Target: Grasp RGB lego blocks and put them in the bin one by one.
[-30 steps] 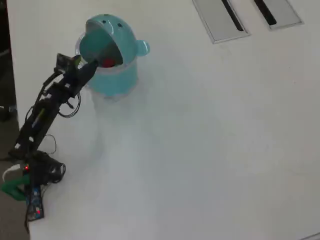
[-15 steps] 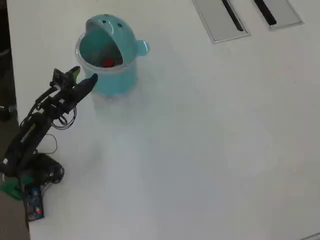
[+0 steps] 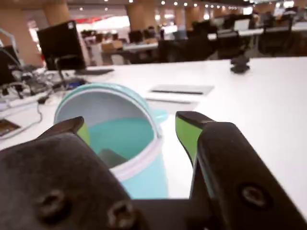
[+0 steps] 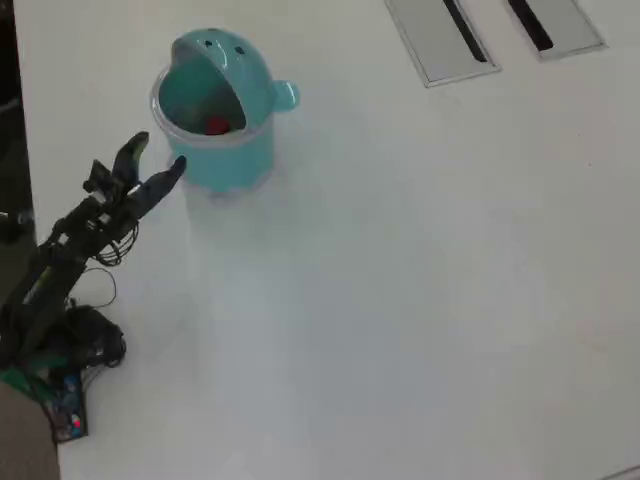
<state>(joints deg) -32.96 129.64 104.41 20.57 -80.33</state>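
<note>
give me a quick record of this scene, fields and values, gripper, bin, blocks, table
gripper: gripper open, empty, beside the bin, left of it in the overhead view
bin: light-teal bin upright, lid flipped open
blocks: red block inside the bin; other colours not visible
table: white table, no loose blocks seen on it
far corner: two grey panels with dark slots

You can't see much inside the bin (image 4: 225,150): from overhead only a red block (image 4: 215,125) shows past its rim, and any others are hidden. In the wrist view the bin's lower wall is covered by the blurred gripper (image 3: 132,130) body, which the bottom edge cuts off. Beside the bin overhead, the arm's base (image 4: 55,385) runs off the left edge.
</note>
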